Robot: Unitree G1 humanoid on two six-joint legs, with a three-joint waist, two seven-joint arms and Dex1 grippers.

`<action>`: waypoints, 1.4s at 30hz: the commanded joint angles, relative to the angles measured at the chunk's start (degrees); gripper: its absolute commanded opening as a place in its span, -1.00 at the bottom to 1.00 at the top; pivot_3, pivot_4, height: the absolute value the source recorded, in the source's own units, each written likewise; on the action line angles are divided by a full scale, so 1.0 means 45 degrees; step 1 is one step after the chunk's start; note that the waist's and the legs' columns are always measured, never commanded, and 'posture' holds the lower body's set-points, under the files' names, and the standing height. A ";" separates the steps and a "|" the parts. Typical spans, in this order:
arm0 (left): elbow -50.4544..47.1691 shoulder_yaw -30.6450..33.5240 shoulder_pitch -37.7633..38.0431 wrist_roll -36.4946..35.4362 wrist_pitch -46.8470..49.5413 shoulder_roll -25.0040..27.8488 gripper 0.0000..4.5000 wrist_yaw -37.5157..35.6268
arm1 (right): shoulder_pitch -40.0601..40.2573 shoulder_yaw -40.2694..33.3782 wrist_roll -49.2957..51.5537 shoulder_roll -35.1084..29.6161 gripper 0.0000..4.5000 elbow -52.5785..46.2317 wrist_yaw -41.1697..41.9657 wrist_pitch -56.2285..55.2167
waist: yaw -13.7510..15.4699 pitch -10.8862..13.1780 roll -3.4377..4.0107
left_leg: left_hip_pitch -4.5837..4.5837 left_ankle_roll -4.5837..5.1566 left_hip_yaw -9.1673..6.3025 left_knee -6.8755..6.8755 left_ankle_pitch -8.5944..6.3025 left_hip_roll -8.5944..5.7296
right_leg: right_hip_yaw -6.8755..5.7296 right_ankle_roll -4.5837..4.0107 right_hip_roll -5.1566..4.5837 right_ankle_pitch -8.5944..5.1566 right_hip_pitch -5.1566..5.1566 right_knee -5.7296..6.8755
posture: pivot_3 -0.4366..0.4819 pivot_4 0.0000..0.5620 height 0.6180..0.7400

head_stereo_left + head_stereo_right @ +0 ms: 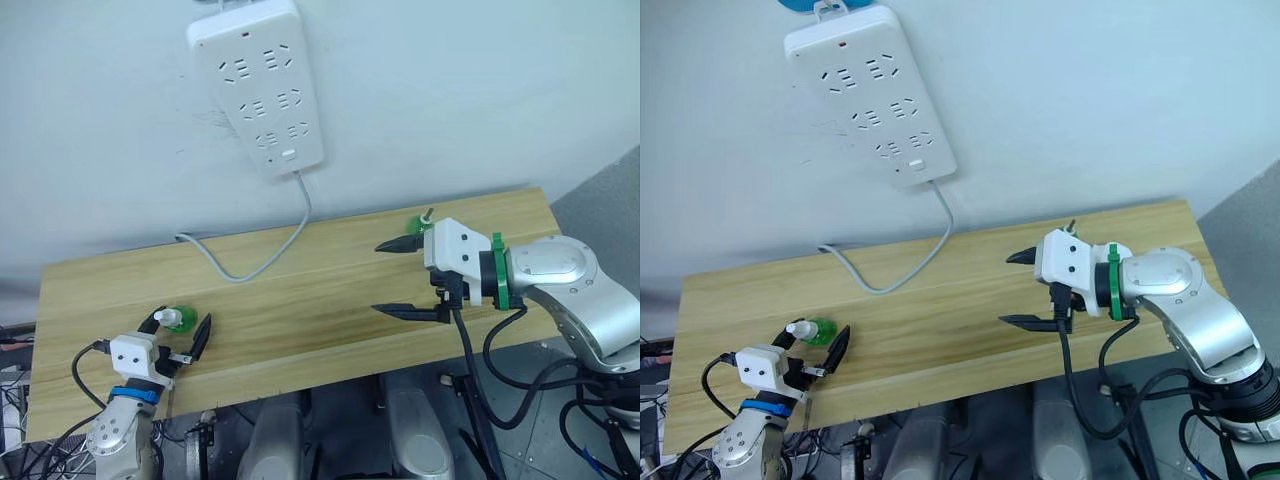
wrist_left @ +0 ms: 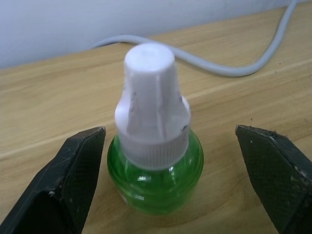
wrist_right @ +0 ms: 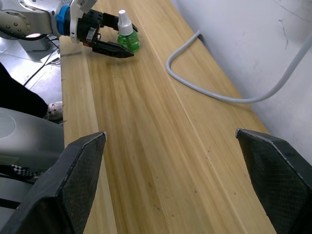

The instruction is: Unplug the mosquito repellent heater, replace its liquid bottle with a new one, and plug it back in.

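On the wooden tabletop (image 1: 300, 310), the left claw (image 1: 180, 335) is spread around a green, white-capped liquid bottle (image 2: 155, 146), not touching; the right claw (image 1: 405, 278) hangs spread, empty.

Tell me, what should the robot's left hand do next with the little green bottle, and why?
Probably close the left hand on the green bottle. The bottle stands upright on the wooden table, white cap on, between the open black fingers, which do not yet grip it.

Green bottle (image 2: 155, 187) with white cap (image 2: 151, 107), black textured fingers (image 2: 63, 185), pale striped wood table (image 1: 300, 310), white power strip (image 1: 257, 85).
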 commanded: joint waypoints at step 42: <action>-0.0022 -0.0424 0.0580 0.0012 -0.0618 0.0141 -0.01 -0.0249 | 0.0216 0.0069 -0.0231 0.0234 1.00 -0.0459 -0.0115 -0.2080 | -0.0118 0.0066 0.0008 | 0.0003 -0.0005 0.0033 -0.0183 0.0001 0.0016 | -0.0045 0.0005 -0.0010 0.0008 -0.0009 -0.0184 | -0.48 0.80 0.90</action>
